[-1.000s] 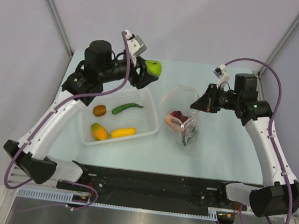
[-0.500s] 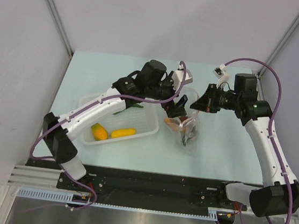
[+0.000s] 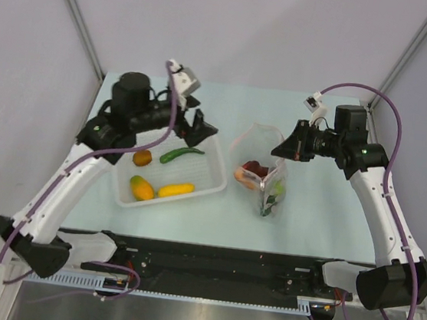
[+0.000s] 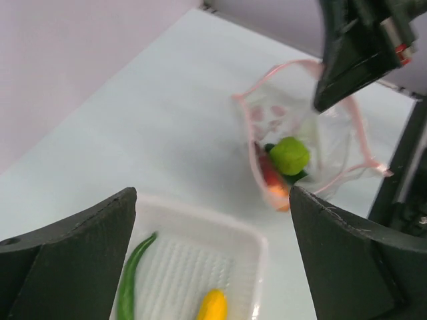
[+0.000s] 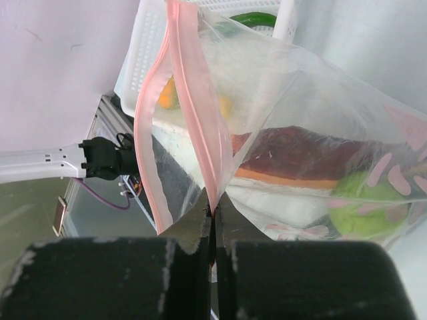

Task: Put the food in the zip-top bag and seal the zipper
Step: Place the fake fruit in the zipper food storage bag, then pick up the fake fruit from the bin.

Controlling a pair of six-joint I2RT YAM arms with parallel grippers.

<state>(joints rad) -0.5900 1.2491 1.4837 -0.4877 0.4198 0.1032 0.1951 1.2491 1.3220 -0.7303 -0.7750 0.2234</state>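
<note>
We are watching the left gripper (image 3: 195,129) hovering with its fingers spread wide and empty above the far edge of the white basket (image 3: 200,172), where 4 pieces of food are lying: a green pepper (image 3: 181,155), a small orange fruit (image 3: 143,157), a yellow fruit (image 3: 175,190) and an orange-yellow fruit (image 3: 141,188). The right gripper (image 3: 278,150), its fingers pressed together, is pinching the zipper (image 5: 190,100) at 1 point and holding the zip-top bag (image 3: 266,188) up off the table (image 3: 316,210), with the lime-green ball (image 4: 289,155), the carrot (image 3: 244,176) and the reddish-brown piece (image 3: 256,166) inside. We are judging the mouth to be the weak spot, since only 1 side is being held and the other lip is sagging, so an incoming piece could strike the rim and roll away. The thin film could be slipping out of the pinch under added weight, tipping the contents out. The long pepper could be lodging across the opening, and anything resting near the strip could be blocking the seal.
</note>
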